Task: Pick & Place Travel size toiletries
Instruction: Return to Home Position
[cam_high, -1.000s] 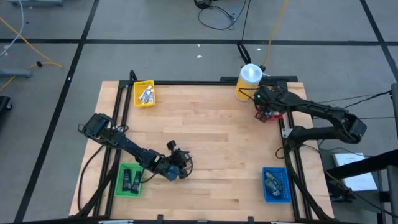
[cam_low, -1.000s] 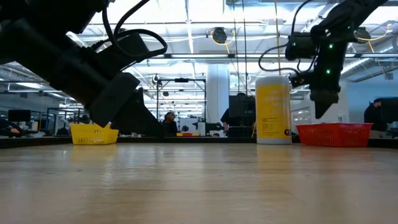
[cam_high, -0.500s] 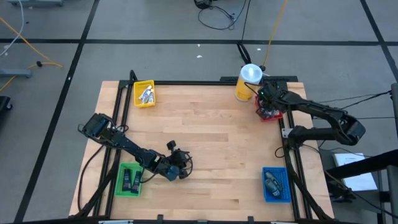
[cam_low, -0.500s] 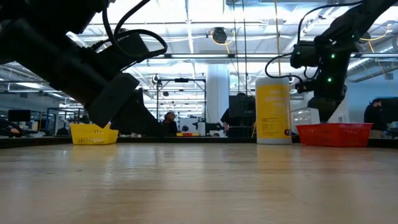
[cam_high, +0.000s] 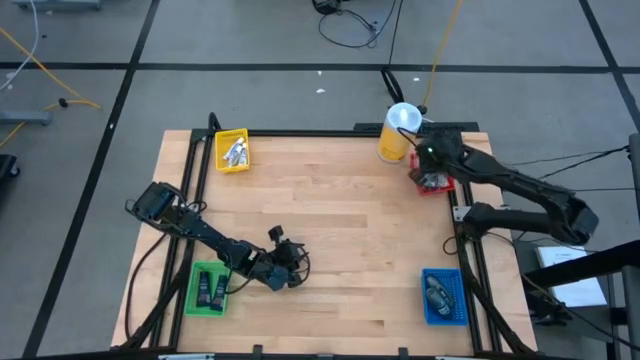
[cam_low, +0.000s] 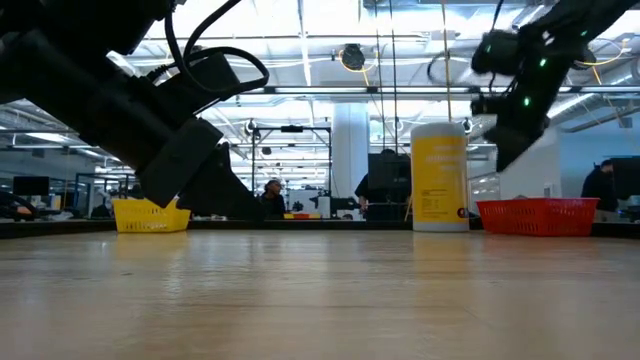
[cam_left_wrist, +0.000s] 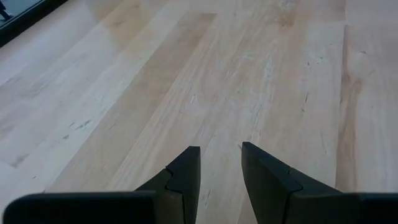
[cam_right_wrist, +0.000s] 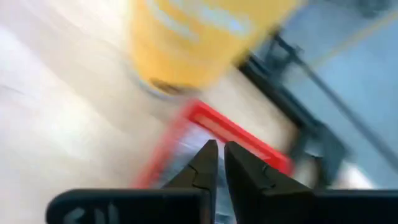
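- Light wooden table (cam_high: 340, 230): a yellow canister with white top (cam_high: 398, 132) stands at 1 o'clock.
- Right hand (cam_right_wrist: 219, 144): fingers almost together and empty, above the red plastic tray (cam_low: 538, 218) at 2 o'clock.
- Left hand (cam_left_wrist: 219, 148): slightly parted and empty, at 7 o'clock.
- Small dark toiletry packs (cam_high: 210, 288): in the green plastic tray (cam_high: 192, 290) at 8 o'clock.

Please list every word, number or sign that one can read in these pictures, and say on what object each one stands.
No text can be read.
Yellow canister: dark print on its label, too small to read.
Right claw, near the red bin: pale marks on its mount, too blurred to read.
Toiletries in the green bin: too small to read.
Left claw, low over the table: no marking.
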